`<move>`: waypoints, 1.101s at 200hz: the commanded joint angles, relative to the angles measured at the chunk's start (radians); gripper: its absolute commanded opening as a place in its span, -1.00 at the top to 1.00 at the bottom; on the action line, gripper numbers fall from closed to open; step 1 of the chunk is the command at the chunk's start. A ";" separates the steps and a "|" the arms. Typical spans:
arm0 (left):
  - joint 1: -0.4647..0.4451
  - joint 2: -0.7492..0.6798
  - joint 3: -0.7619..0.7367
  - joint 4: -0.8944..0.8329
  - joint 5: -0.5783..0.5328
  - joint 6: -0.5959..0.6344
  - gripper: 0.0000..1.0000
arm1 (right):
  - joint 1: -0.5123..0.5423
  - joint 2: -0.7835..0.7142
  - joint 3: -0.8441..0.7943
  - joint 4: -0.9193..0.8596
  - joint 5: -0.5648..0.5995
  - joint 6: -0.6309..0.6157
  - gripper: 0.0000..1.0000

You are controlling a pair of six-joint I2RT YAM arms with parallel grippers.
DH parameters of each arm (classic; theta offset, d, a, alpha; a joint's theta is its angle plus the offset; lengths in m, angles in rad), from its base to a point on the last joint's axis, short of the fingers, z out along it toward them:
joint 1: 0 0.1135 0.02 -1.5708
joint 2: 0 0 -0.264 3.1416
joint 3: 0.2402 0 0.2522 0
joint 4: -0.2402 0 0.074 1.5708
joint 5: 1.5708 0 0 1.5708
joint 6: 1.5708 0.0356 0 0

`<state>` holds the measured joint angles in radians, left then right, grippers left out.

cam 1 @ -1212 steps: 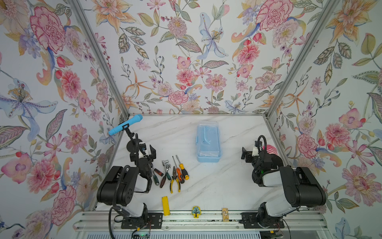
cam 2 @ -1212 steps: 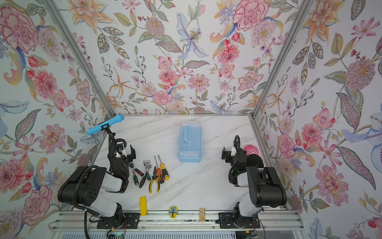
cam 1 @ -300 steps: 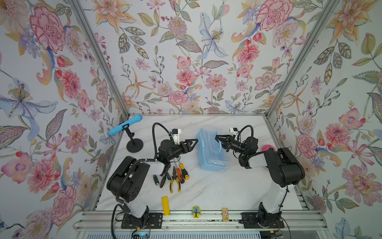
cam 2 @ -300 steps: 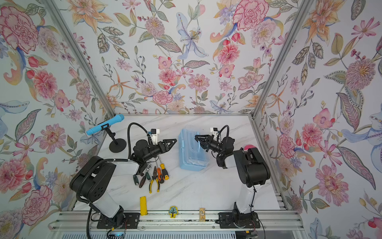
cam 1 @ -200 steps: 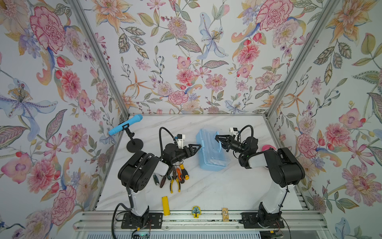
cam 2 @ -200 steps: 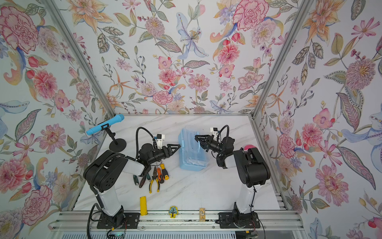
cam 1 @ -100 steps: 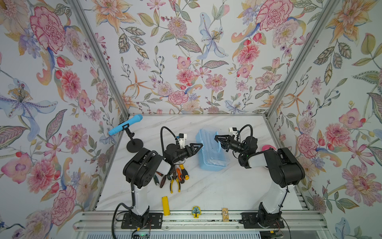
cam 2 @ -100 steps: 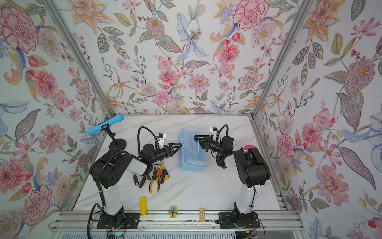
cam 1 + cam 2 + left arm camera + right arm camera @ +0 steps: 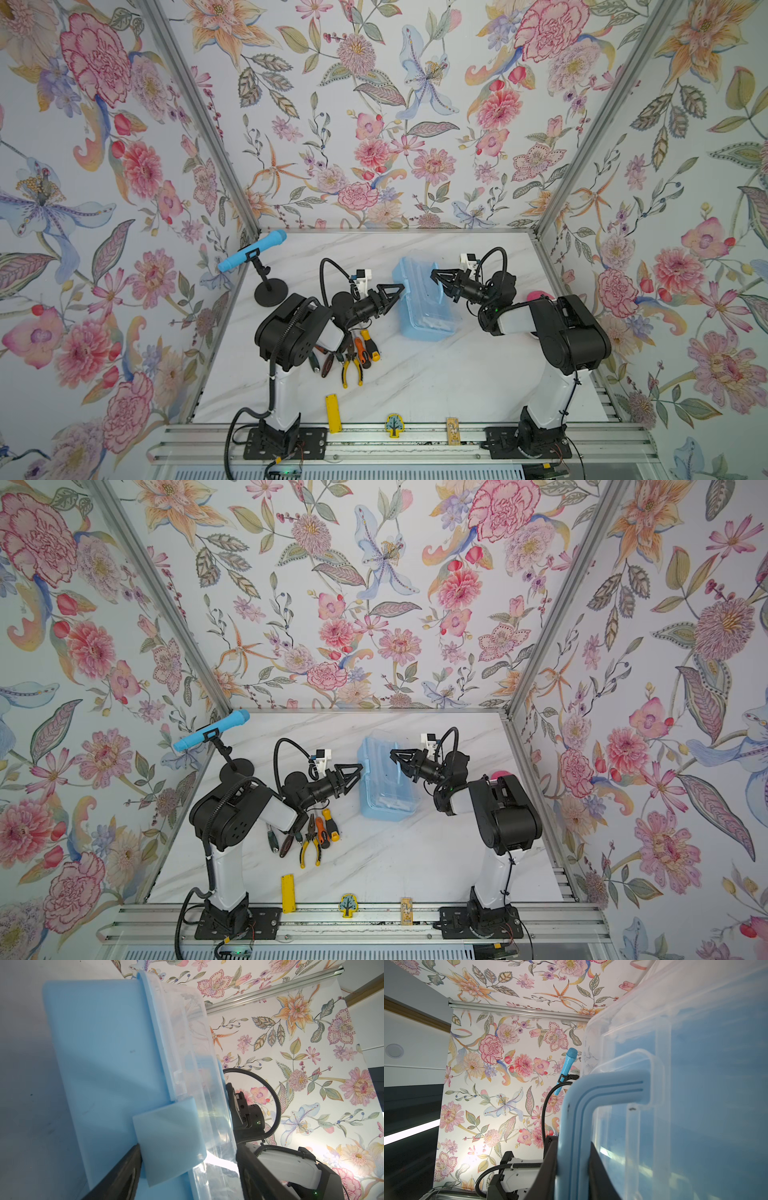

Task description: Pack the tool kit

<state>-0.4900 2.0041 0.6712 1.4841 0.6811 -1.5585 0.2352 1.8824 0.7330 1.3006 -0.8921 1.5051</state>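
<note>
L fingers (image 9: pixel 393 288): wide open, empty, one tip at box (image 9: pixel 424 322) latch (image 9: pixel 168 1136)
R fingers (image 9: pixel 599 1176): clamped on handle (image 9: pixel 571 1126)
tools (image 9: pixel 353 359): loose on bench (image 9: pixel 436 382)

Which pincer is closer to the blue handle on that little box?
The right one. The right pincer is clamped on the blue handle; the left pincer stands open at the toolbox's side latch, apart from the handle.
</note>
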 commanded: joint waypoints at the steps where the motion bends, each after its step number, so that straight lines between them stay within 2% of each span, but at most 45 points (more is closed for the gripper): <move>1: -0.009 -0.043 0.009 0.309 0.099 -0.059 -0.49 | 0.017 0.104 -0.048 -0.251 0.070 -0.211 1.00; 64: 0.027 -0.154 0.007 0.307 0.112 -0.091 -0.49 | 0.020 0.110 -0.045 -0.295 0.112 -0.237 1.00; 100: 0.037 -0.147 0.001 0.309 0.125 -0.097 -0.48 | 0.023 0.089 -0.047 -0.298 0.133 -0.246 1.00; 162: 0.094 -0.174 -0.050 0.268 0.132 -0.044 -0.48 | 0.015 0.073 -0.056 -0.262 0.142 -0.227 1.00; 220: 0.097 -0.179 -0.064 0.177 0.127 0.028 -0.48 | -0.006 -0.043 -0.080 -0.253 0.144 -0.218 1.00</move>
<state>-0.3946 1.8454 0.6228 1.5398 0.7822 -1.5772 0.2413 1.9221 0.6727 1.0534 -0.7456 1.2579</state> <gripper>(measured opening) 0.741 0.094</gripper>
